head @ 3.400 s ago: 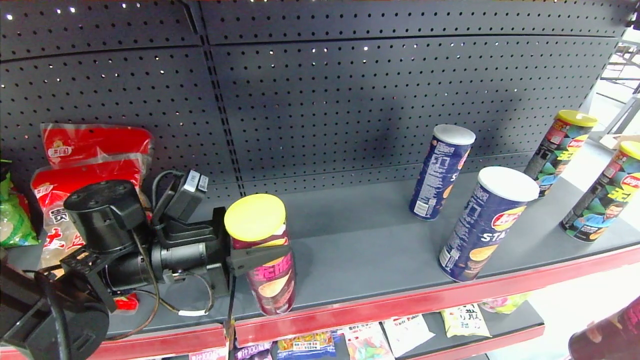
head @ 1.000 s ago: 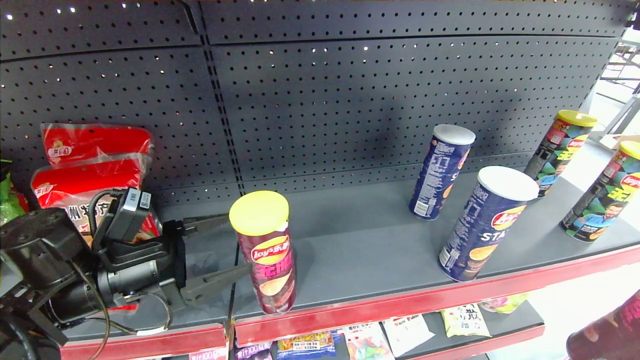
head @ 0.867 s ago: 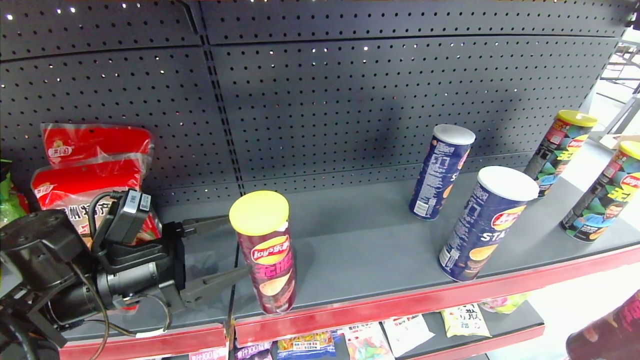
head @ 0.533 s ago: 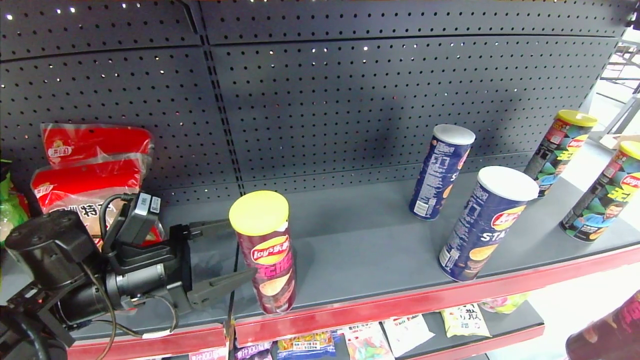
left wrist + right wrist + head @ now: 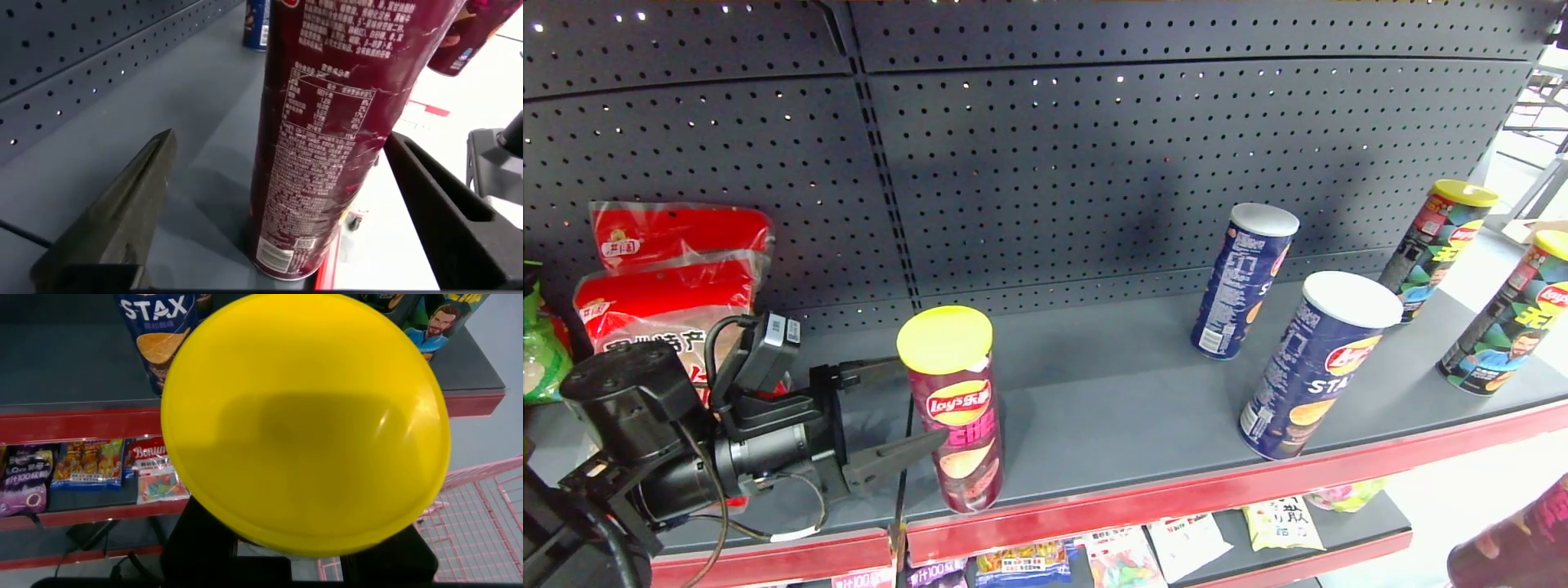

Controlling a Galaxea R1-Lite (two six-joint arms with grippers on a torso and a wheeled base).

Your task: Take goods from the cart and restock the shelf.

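Left gripper (image 5: 921,404) was spread wide, one finger on each side of the maroon chip can (image 5: 956,425). The can stood near the front edge of the grey shelf (image 5: 1111,400); whether the fingers touched it was unclear. A yellow-lidded can (image 5: 304,416) sat right before the right gripper (image 5: 302,567), whose grip could not be told. Two blue cans (image 5: 1307,367) stood well to the right.

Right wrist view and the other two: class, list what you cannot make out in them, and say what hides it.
- Right wrist view: the round yellow plastic lid covers the can body beneath it.
- Left wrist view: the maroon cylindrical chip can has its top cut off by the picture's edge.
- Head view: the dark can at the lower right corner is cut by the edge; the red snack bags are partly behind the left arm.
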